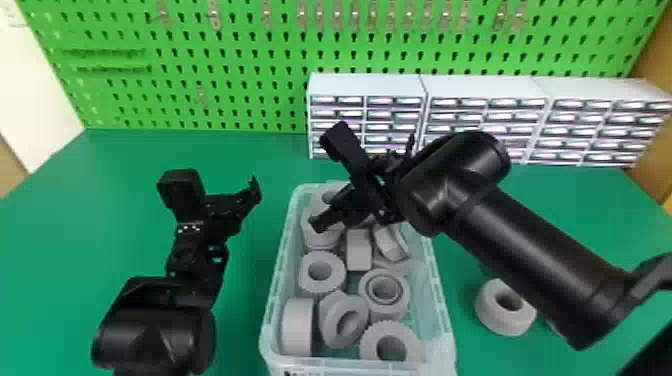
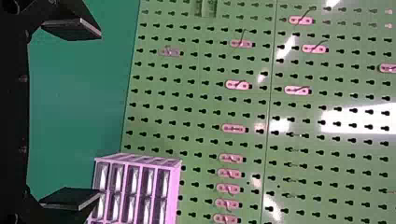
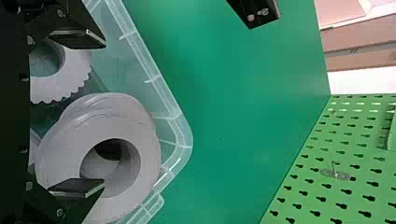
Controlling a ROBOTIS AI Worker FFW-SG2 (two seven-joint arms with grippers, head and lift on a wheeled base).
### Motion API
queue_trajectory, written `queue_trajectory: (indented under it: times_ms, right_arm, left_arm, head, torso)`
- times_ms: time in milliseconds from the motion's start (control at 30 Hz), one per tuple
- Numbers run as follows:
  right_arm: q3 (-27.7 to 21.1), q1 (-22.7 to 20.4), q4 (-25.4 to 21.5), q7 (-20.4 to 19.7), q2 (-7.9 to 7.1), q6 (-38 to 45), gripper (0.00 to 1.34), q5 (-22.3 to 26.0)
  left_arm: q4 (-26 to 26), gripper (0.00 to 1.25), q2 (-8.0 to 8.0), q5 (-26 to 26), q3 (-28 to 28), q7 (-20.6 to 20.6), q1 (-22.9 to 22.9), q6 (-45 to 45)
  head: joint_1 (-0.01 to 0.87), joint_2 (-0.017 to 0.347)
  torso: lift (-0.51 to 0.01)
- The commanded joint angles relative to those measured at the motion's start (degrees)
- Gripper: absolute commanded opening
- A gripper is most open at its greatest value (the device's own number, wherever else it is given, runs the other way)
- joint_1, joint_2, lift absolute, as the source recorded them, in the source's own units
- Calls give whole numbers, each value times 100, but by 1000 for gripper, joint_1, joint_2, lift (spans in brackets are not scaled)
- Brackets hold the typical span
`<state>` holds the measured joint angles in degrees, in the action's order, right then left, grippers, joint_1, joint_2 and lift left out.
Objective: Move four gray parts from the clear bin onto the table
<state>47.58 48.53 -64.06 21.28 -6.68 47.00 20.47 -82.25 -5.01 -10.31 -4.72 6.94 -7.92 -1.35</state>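
My right gripper (image 1: pixel 345 210) reaches over the back left of the clear bin (image 1: pixel 437 295), above the gray parts (image 1: pixel 322 272) in it. In the right wrist view, the right gripper (image 3: pixel 100 113) is open; its lower finger overlaps the hole of a stacked gray part (image 3: pixel 60 158), and contact cannot be told. A toothed gray part (image 3: pixel 77 74) lies near the other finger. One gray part (image 1: pixel 487 310) rests on the table, right of the bin. Left of the bin, my left gripper (image 1: pixel 230 202) waits over the table; in its wrist view, the left gripper (image 2: pixel 99 113) stands open around nothing.
White drawer cabinets (image 1: pixel 370 85) line the table's back from the middle to the right. Behind them rises a green pegboard (image 1: pixel 240 65) with metal hooks. The right forearm extends above the bin's right side and over the green table (image 1: pixel 260 155).
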Motion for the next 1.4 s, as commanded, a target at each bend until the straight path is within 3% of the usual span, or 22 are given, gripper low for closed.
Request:
queue_trajectory:
  times_ms: [0,1367]
  right_arm:
    - [23,-19,131,34,0,-77,1100,-26]
    - [40,8,236,148,-18,-218,1100,-263]
  left_arm:
    - [-2,1152,0,-6,-3,0,1,-6]
    - [7,1152,0,-68,14,9,10,-15]
  head:
    - [693,72]
    - [693,72]
  torso:
    - [-52]
    - [-52]
